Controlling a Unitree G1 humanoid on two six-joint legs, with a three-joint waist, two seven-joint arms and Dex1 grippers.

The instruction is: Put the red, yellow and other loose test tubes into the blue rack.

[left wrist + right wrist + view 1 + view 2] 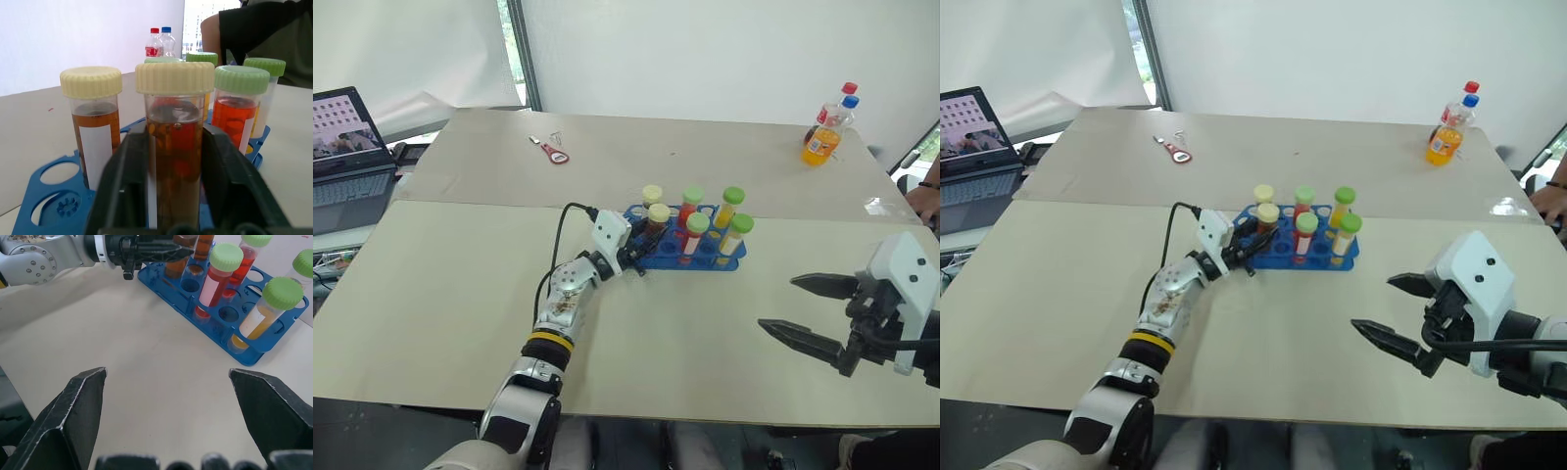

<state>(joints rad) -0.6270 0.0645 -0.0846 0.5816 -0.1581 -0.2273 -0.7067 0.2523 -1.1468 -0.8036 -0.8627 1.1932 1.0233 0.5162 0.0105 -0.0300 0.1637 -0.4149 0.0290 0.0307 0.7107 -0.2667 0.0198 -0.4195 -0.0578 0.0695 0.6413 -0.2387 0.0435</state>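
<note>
Left eye view: blue rack (705,257) holds six capped tubes (697,233).

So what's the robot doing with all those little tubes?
It is putting test tubes into the blue rack on the table. Its left gripper is at the rack's near corner, with its fingers on either side of a brown tube with a pale yellow cap that already stands in the rack; whether it is gripping or letting go is hard to tell. Five other capped tubes stand in the rack too. The right gripper hangs open off to the side, holding nothing.
</note>
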